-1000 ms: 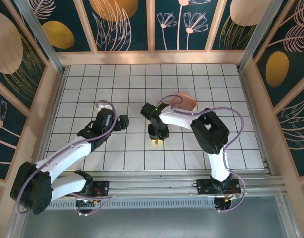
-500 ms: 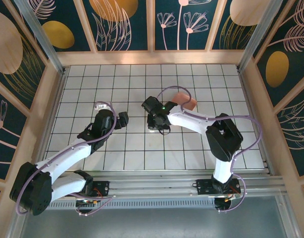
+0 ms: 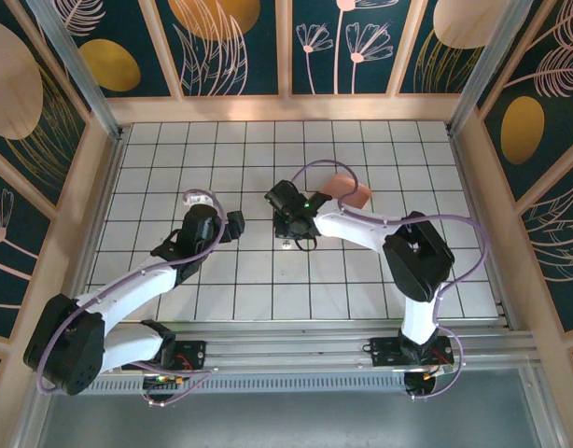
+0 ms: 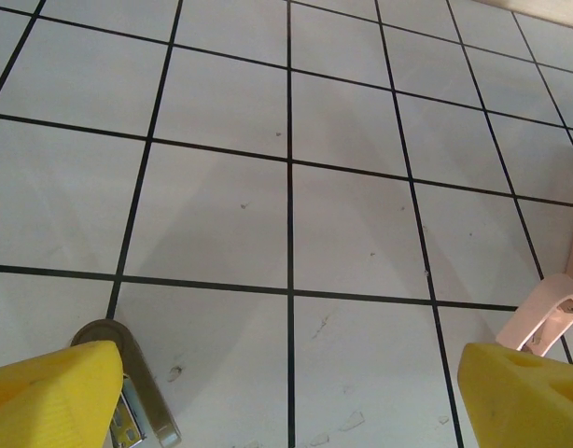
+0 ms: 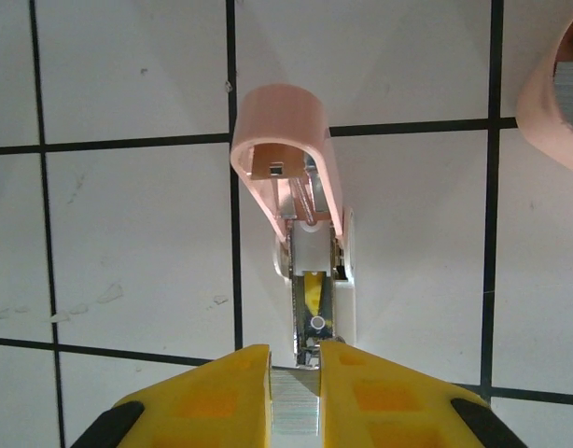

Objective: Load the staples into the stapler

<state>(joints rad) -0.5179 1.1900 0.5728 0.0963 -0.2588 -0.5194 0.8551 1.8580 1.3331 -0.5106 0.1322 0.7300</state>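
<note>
— From above, the right gripper (image 3: 291, 227) sits mid-table and what it holds is too small to tell. What does its wrist view give?
— Yellow fingers (image 5: 212, 401) pinching the staples (image 5: 296, 413), a silver strip, at the near end of the stapler (image 5: 310, 271) lying on the tiled table (image 5: 128, 233). Pink lid swung up, white-and-silver channel bare.
— Left gripper (image 4: 286, 401)?
— Spread wide, holding nothing.

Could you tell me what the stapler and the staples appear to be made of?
The stapler: the pale pink cover looks like smooth, matte moulded plastic, and its inner channel shines like bare metal. The staples: a silver-grey, finely ridged strip, most likely metal.
</note>
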